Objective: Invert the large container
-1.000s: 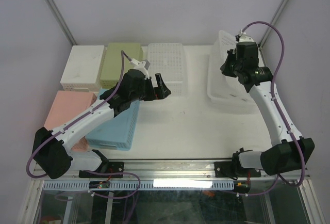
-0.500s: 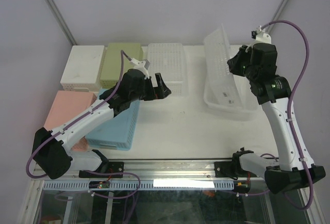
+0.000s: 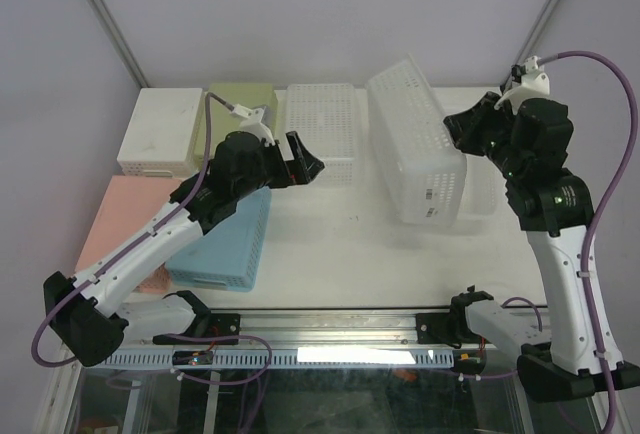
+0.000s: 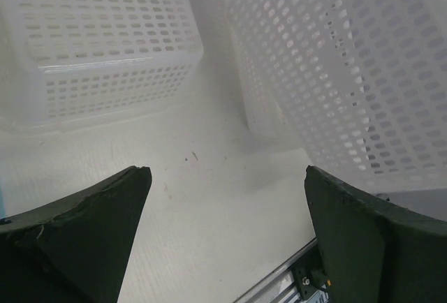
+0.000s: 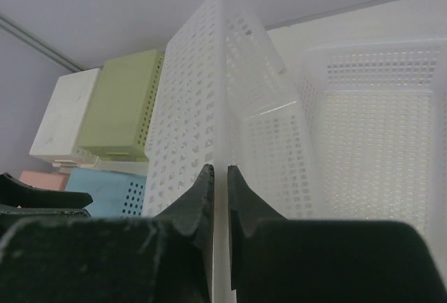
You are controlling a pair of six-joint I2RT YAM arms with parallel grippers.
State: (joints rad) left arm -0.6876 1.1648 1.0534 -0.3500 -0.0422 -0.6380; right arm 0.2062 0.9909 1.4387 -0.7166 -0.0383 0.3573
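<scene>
Rim of large container (image 3: 415,144) pinched by right gripper (image 5: 218,177), container tipped steeply, left gripper (image 4: 227,177) gaping over table (image 3: 340,244) alongside

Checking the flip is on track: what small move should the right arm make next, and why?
Probably tip the large container on over leftward, opening down: the right gripper pinches its rim, and it is tilted steeply, only partway turned.

Glossy, perforated white plastic large container (image 3: 415,139)
</scene>
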